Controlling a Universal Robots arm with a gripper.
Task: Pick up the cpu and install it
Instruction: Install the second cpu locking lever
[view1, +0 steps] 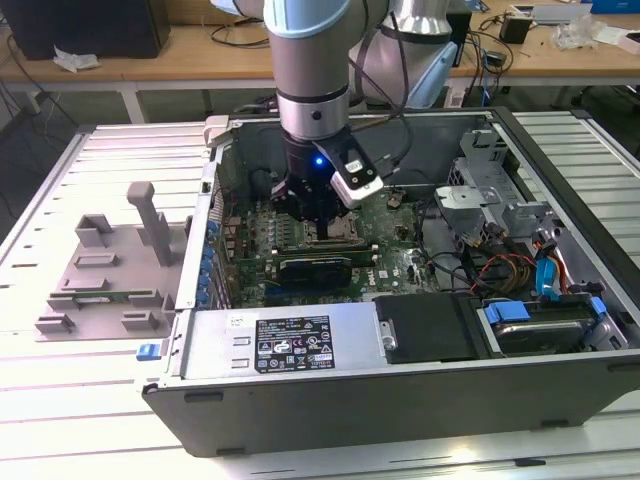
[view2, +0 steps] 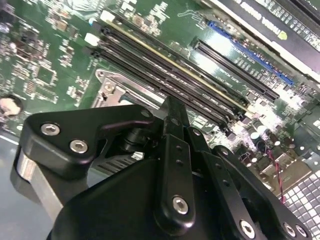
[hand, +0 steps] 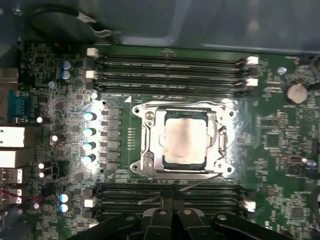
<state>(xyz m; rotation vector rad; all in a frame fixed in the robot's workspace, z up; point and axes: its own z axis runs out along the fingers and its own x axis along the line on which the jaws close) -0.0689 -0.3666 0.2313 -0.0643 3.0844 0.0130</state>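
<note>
The cpu (hand: 184, 143), a small square chip with a silvery top, lies flat inside the metal socket frame (hand: 148, 159) on the green motherboard (hand: 280, 150) in the first wrist view. My gripper (hand: 173, 199) hangs above the board just beside the socket, over the memory slots, its two black fingers pressed together with nothing between them. In the exterior view the gripper (view1: 318, 228) reaches down into the open computer case (view1: 400, 390), right at the socket area. The second wrist view shows the shut fingers (view2: 172, 112) close over the long black memory slots (view2: 165, 65).
A grey plastic tray (view1: 105, 270) lies outside the case at the exterior view's left. Inside the case are the long black graphics card (view1: 312, 268), the power supply (view1: 290, 342), coloured cables (view1: 500, 268) and a drive bay (view1: 535, 325). Case walls ring the motherboard.
</note>
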